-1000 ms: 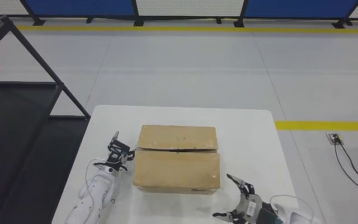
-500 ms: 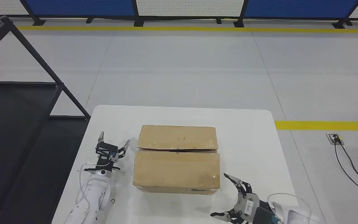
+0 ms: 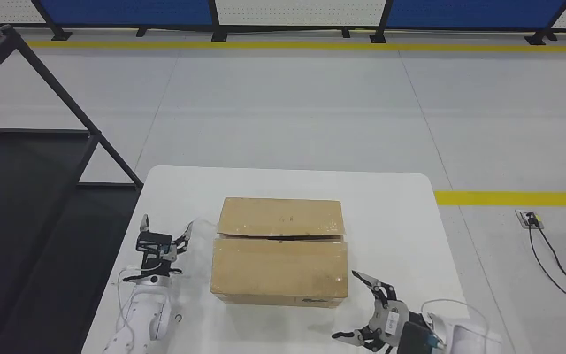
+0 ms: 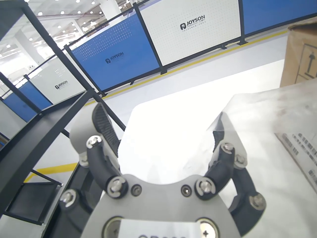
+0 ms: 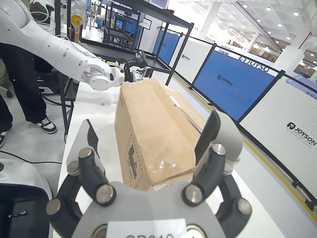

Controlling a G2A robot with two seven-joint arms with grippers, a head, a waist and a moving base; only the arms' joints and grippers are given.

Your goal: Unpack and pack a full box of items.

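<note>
left gripper [image 3: 165, 227] farther from box [image 3: 279, 258], splayed

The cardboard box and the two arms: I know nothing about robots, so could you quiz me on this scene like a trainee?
1. True or false: the cardboard box has its top flaps closed.
2. Which is open? A) only the left gripper B) only the right gripper C) both
3. Fill in: the box stands on a white ___.
Key: 1 true; 2 C; 3 table.
</note>
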